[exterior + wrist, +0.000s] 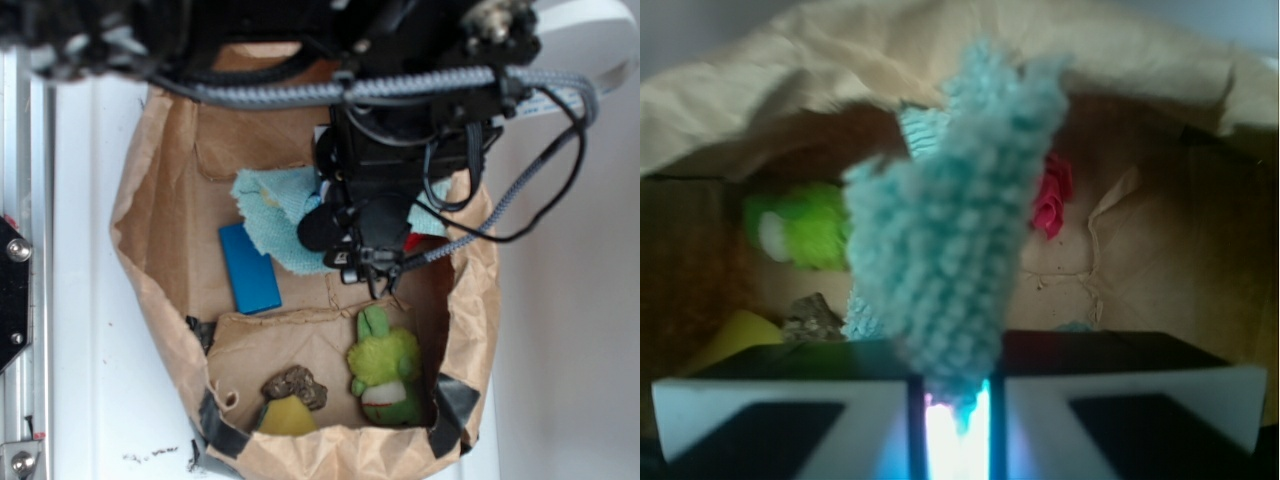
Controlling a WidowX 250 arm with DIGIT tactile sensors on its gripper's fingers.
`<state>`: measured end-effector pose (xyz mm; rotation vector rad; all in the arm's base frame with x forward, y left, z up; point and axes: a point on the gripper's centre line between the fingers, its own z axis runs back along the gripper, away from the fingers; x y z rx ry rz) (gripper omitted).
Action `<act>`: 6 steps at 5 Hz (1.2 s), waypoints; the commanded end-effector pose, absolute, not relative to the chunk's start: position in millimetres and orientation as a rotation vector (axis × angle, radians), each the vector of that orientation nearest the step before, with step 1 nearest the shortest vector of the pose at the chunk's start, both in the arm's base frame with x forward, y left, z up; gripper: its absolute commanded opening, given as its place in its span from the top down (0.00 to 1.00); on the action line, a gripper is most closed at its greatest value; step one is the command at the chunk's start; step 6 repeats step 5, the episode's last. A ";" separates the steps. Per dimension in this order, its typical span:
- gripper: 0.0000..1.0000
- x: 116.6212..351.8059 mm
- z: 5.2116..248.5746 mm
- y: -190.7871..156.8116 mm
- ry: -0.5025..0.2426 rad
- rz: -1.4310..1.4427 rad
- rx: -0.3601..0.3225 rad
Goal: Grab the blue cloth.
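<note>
From my remote seat I judge the grab as essentially made: in the wrist view the gripper (955, 395) has its two pale fingers (790, 405) drawn in narrow on a fold of the blue cloth (950, 240), which stands up from between them like a tuft right in front of the lens. What is left, as I see it, is only to hold the pinch and carry the cloth clear of the paper bag (160, 220); from the exterior view part of it spreads out beside and beneath the gripper, and I cannot tell whether that part rests on the bag floor. Just beyond the pinched fold, to one side, a red cloth (1052, 200) peeks out. Farther off on the other side sit a green plush toy (805, 225), a brownish lump (815, 318) and a yellow thing (735, 335). The blue block (249, 267) lies flat beside the cloth, apart from the gripper.
</note>
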<state>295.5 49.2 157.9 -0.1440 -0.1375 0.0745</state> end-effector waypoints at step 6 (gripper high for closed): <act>1.00 299.7 196.1 26.1 -0.401 0.189 0.035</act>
